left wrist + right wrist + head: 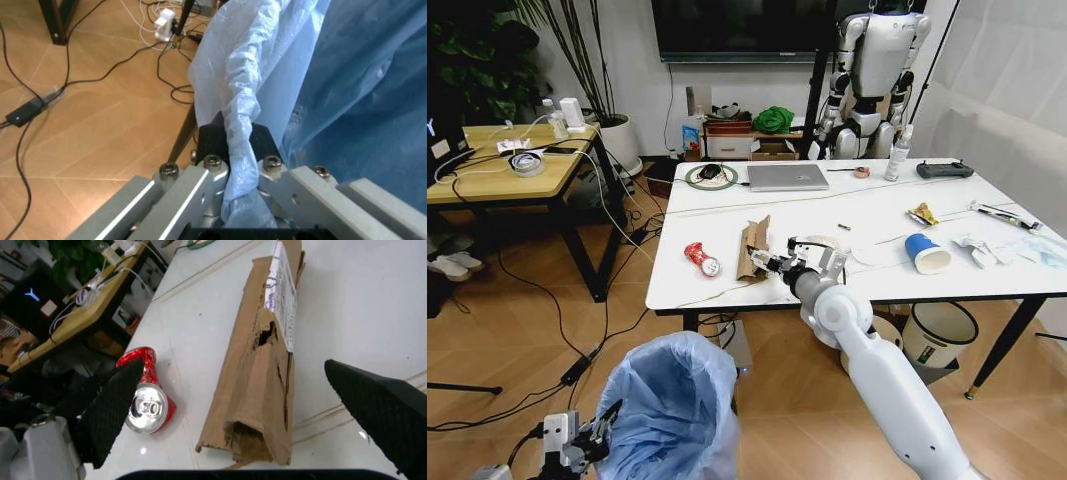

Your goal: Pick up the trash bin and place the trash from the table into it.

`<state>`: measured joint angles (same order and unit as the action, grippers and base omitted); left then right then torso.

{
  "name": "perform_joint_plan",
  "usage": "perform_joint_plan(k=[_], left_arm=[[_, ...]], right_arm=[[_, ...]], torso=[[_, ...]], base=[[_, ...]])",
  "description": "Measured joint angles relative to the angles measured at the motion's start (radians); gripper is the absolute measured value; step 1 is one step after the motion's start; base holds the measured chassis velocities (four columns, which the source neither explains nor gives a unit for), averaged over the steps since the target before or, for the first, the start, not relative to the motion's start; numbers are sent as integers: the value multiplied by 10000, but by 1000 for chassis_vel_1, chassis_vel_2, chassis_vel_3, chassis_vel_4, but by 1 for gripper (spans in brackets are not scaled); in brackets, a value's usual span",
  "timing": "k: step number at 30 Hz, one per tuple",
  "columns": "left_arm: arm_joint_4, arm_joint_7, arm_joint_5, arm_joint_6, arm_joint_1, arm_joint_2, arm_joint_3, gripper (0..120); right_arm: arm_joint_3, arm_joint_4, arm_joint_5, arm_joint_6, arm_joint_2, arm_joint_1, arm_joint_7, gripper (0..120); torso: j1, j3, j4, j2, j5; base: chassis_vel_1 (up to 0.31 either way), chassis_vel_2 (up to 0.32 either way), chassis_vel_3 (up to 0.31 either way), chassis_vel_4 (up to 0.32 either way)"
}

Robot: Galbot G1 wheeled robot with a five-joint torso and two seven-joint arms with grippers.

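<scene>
Closest in, low at the robot's left, the left hand (597,432) is clamped on a twisted fold of the light-blue bag; the left wrist view shows the plastic pinched tight between its fingers (200,187). The bag lines the trash bin (672,405), which sits just beside that hand, over the wooden floor (517,330) and in front of the tabletop's near edge. Whether the bin rests on the floor or hangs clear of it cannot be told.

Farther out, the right arm reaches over the near edge of the tabletop (867,220). The right hand (767,263) is spread wide and grips nothing. In the right wrist view its two dark pads (113,412) stand on either side of the near end of the torn cardboard (263,365), not touching it. The cardboard stands in a folded ridge on the white surface with a white label on its upper face. Just beside it, toward the robot's left, lies the crushed red can (701,258) on its side, apart from the cardboard.

To the right along the tabletop a blue paper cup (926,253) lies tipped over, with a yellow wrapper (923,214) behind it and white wrappers and tissues (982,250) near the right edge.

At the far side sit a silver laptop (787,177) and a black controller (944,170).
</scene>
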<state>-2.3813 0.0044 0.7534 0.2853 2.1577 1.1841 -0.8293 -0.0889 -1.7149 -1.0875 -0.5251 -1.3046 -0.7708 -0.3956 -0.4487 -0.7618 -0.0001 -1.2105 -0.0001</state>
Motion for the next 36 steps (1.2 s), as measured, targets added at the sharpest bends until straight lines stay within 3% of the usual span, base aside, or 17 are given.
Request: perform_joint_plan(k=[7, 10, 32, 36], left_arm=[[-12, -17, 18, 0, 44, -24, -49, 0], [-12, -23, 35, -1, 43, -49, -50, 0], [86, -137, 195, -1, -126, -153, 10, 0], [48, -148, 267, 24, -215, -229, 66, 0]], right_arm=[[78, 407, -701, -644, -69, 137, -447, 100], [67, 502, -692, -697, -91, 141, -364, 93], [50, 601, -126, -430, 56, 114, 250, 10], [-121, 345, -20, -240, 178, -93, 479, 1]], torso=[[2, 2, 0, 2, 1], [2, 2, 1, 3, 2], [4, 4, 1, 7, 1], [3, 4, 2, 7, 1]], base=[[0, 0, 0, 0], [0, 0, 0, 0], [0, 0, 0, 0], [0, 0, 0, 0]])
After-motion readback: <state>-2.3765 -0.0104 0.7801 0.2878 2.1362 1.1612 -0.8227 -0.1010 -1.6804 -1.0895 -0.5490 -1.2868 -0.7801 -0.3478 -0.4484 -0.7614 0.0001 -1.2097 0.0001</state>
